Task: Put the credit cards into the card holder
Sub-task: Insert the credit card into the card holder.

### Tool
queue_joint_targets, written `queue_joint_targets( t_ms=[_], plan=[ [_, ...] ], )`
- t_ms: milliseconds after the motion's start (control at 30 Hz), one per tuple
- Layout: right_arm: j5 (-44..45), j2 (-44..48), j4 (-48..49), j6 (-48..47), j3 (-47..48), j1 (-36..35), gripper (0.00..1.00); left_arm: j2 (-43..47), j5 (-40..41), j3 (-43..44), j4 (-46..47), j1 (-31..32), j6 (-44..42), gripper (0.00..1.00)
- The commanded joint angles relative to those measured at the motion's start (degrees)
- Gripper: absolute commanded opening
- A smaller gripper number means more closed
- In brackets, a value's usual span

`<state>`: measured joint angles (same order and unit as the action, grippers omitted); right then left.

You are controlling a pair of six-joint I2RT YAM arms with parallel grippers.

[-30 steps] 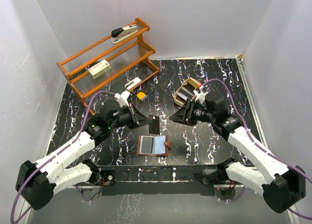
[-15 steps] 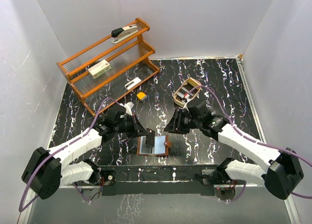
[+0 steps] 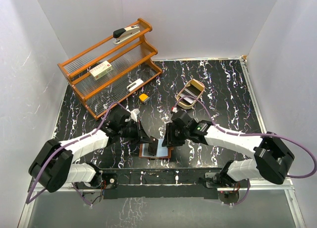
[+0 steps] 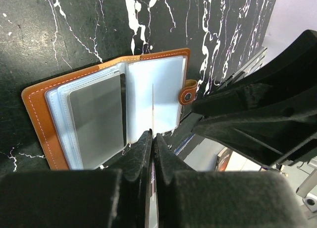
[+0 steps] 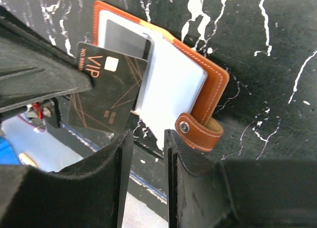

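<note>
Right hand (image 3: 169, 137) close beside left hand (image 3: 151, 138)

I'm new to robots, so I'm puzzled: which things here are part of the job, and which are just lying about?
In the job: wallet, black card in the left gripper, grey card already pocketed.
Lying about: rack, stapler, yellow block, wooden tray.

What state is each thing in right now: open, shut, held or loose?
Card holder, lying open, tab unsnapped.
Held credit card, gripped on edge over the open holder, not yet in.
Pocketed credit card, inside a clear sleeve.
Left gripper, shut on the held credit card.
Right gripper, slightly open, empty.
Stapler, closed, on the rack's top shelf.
</note>
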<state>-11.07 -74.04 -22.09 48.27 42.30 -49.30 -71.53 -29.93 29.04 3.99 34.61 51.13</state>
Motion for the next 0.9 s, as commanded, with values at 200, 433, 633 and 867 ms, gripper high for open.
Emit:
queue_joint_targets(
  t_ms=[200, 433, 633, 867],
  plan=[
    [7.25, -4.76, 0.78, -5.58, 1.53, -0.62, 0.23, -2.54, -2.32, -0.72, 2.51, -0.33, -2.17, 0.00],
    [7.97, -7.67, 1.40, -6.72, 0.04, -0.71, 0.21, -3.49, -1.78, -1.64, 3.46, -0.29, -2.00, 0.00],
    [8.28, -7.87, 1.91, -6.89, -0.97, -0.71, 0.21, -4.56, -1.57, -1.97, 3.90, -0.33, -2.05, 0.00],
    [8.74, -7.19, 1.90, -6.88, -1.25, -0.70, 0.20, -6.12, -1.05, -3.02, 5.84, -0.33, -1.84, 0.00]
  ],
)
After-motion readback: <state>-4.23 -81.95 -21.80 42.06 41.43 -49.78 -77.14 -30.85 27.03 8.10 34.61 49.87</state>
